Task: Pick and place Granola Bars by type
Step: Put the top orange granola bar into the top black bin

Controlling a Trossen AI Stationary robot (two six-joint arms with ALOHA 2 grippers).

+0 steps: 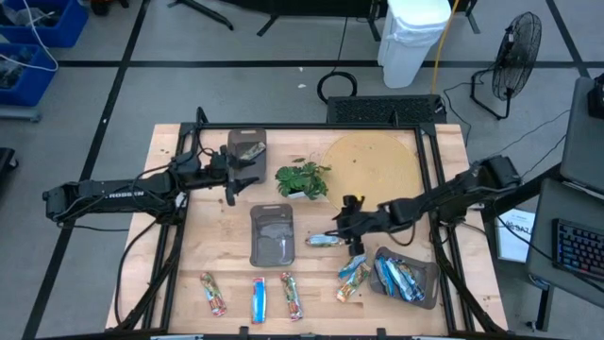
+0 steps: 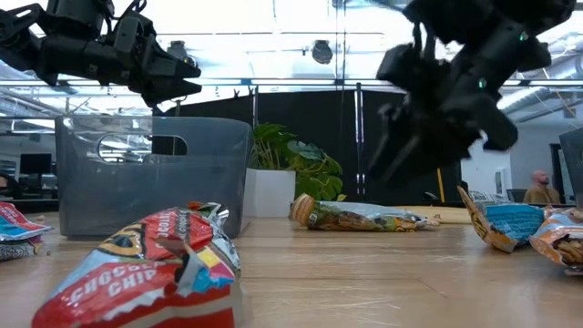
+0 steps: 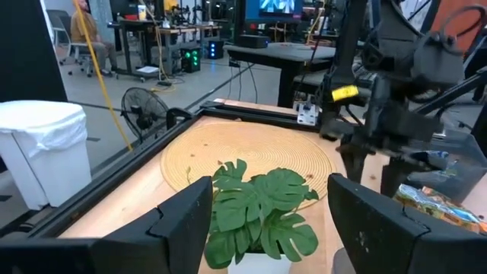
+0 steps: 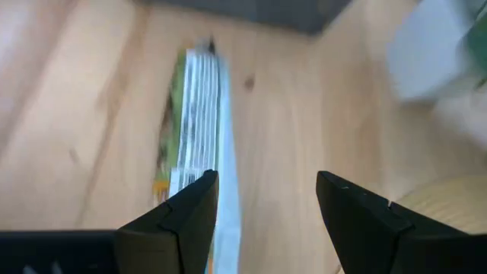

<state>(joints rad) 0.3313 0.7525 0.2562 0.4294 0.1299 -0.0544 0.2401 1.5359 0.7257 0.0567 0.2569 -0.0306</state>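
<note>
On my far left the left arm reaches across the back of the worktop (image 1: 189,274), and I see its left end effector (image 1: 238,179) hanging above the wood with its fingers spread wide and nothing between them, just beside the rear tray (image 1: 247,148), which holds one green-tan bar (image 1: 251,149). In its wrist view the fingers frame the small potted plant (image 3: 259,213) and the round woven mat (image 3: 251,148) behind it.

Along the front edge lie three granola bars (image 1: 253,298) side by side: a red multicolour one, a blue one and another red one. The middle tray (image 1: 272,236) sits between them and the plant.

Next comes a green-tan bar (image 1: 322,240) lying flat on the wood just right of that tray. The right end effector (image 1: 342,229) hovers right over it, fingers open and holding nothing; the wrist view shows the wrapper (image 4: 194,122) between and beyond the two fingers.

Further right, a few loose bars (image 1: 353,278) lie near the right tray (image 1: 429,293), which carries several blue bars (image 1: 396,279).
</note>
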